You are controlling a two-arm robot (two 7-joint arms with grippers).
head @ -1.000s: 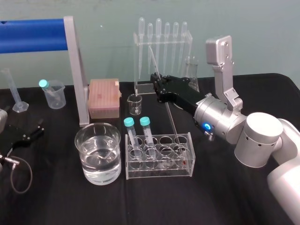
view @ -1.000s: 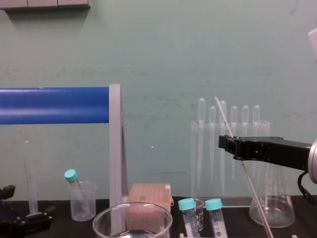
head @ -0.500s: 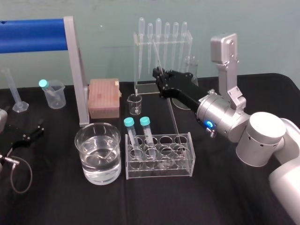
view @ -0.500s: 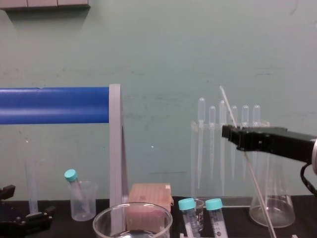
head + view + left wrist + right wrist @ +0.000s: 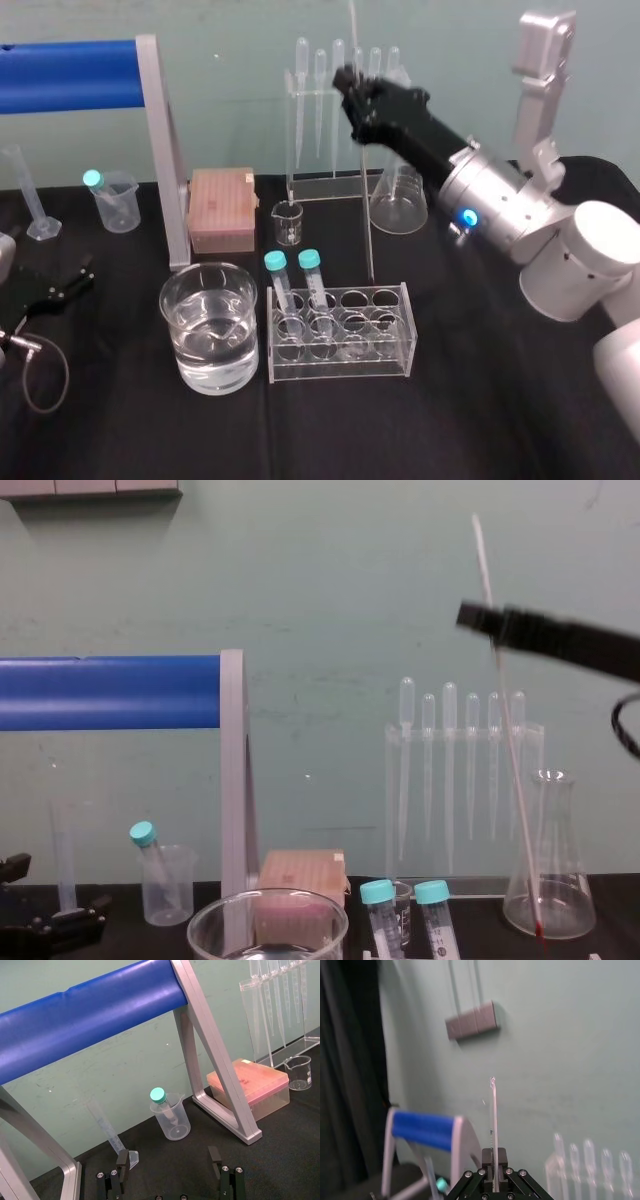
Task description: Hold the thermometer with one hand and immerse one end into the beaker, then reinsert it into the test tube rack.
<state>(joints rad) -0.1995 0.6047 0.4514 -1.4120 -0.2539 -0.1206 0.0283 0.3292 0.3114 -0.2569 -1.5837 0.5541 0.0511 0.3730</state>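
Pinches the thermometer [image 5: 367, 210] between the pressed-together fingers of the right gripper [image 5: 352, 92], raised high over the back middle of the bench [image 5: 470, 400]. Grips the rod well up its length, with a short piece sticking out above the fingers and the long part hanging below. Holds it nearly upright, slightly tilted, with the reddish tip low in front of the flask [image 5: 548, 880] in the chest view and just above the back right holes of the test tube rack [image 5: 385, 355] in the head view; cannot tell whether the tip touches the rack. Has the beaker [image 5: 165, 295], part full of water, standing just beside the rack's left end, near the bench's front middle, well apart from the thermometer. Rests the left gripper [image 5: 169, 1159] low at the bench's left edge, fingers spread and holding nothing.
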